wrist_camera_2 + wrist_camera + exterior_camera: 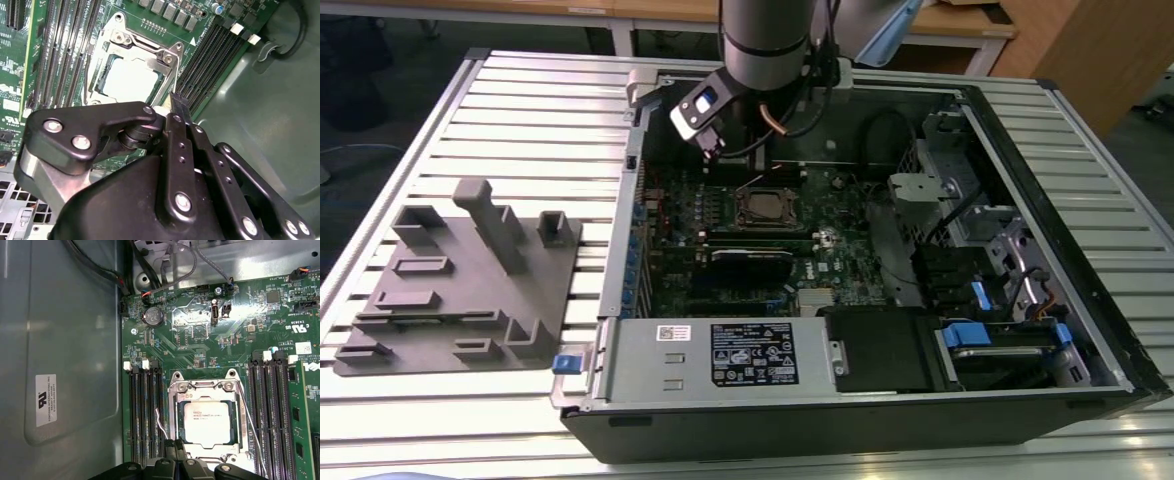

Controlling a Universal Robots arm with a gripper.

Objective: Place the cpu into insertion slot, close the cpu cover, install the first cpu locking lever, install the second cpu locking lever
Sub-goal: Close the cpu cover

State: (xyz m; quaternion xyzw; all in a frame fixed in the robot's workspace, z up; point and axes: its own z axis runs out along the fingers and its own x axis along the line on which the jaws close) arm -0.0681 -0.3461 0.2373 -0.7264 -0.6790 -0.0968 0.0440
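- Pincer clenched: its tips are pressed together, with nothing to be seen between them.
- Chip sits in its socket, with the metal frame lying down over it.
- Tips hang at the socket's edge, chip just ahead, thin wire lever close beside.

The grey cylindrical robot arm hangs over the open black computer case, which lies on the slatted metal table. Below the arm, the small square insertion slot sits on the green circuit board. At the exterior view's left, a grey plastic fixture tray rests beside the case.
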